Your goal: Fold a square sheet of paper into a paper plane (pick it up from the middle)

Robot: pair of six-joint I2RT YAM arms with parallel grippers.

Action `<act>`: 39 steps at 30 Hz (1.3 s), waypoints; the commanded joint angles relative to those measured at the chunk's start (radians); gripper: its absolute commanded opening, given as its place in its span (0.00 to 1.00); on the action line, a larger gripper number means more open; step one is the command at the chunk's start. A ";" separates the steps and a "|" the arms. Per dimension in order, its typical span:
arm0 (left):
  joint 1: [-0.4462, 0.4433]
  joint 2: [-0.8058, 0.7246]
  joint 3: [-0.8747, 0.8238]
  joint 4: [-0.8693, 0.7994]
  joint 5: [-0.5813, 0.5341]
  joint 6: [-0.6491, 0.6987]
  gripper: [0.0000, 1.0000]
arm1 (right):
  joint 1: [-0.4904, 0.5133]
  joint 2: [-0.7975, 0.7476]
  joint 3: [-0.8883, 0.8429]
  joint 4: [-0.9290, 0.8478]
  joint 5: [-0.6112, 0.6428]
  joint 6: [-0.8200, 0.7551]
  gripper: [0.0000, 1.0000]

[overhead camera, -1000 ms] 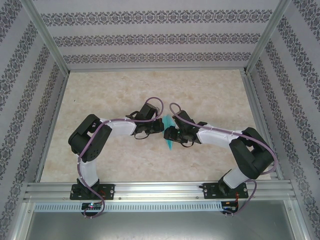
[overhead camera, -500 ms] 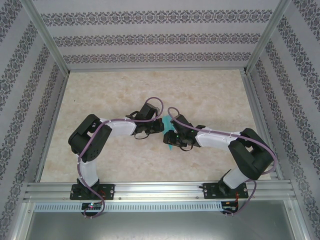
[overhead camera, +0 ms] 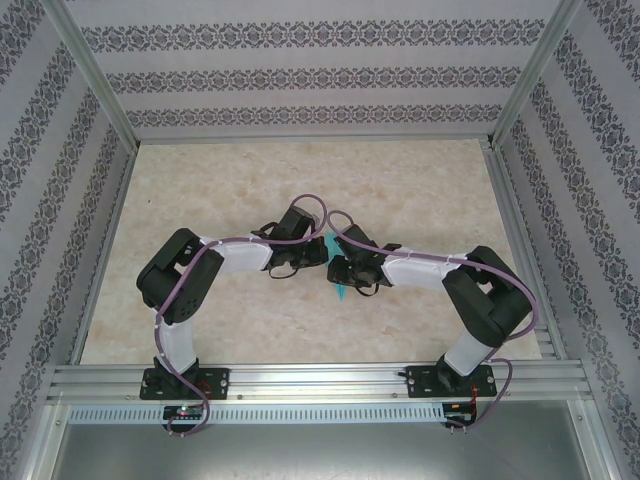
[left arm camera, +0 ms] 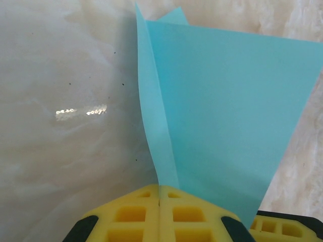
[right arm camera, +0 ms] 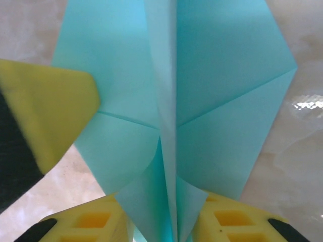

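Arms: left arm [overhead camera: 190,268] and right arm [overhead camera: 425,272], chunky black joint housings joined by smooth white links.
Cables: purple cable [overhead camera: 158,325] loops along each arm, up from the silver slotted aluminium rail [overhead camera: 320,374].
Bases: black base plates [overhead camera: 180,382], bolted onto that rail.
Fingers: yellow fingers [left arm camera: 131,217] with square waffle cut-outs and black backing.

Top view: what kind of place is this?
Likely a lab robot cell: aluminium frame, patterned walls around a marble-look table, left arm and right arm bolted to a rail.
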 commanded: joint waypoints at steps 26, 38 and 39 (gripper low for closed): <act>0.142 -0.257 -0.080 -0.260 -0.300 -0.022 0.72 | 0.022 0.099 0.217 -0.254 0.192 -0.026 0.15; 0.159 -0.281 -0.105 -0.274 -0.337 -0.010 0.91 | 0.029 0.173 0.276 -0.296 0.213 -0.013 0.18; 0.159 -0.283 -0.108 -0.273 -0.342 -0.010 0.92 | 0.030 0.181 0.281 -0.300 0.218 -0.012 0.18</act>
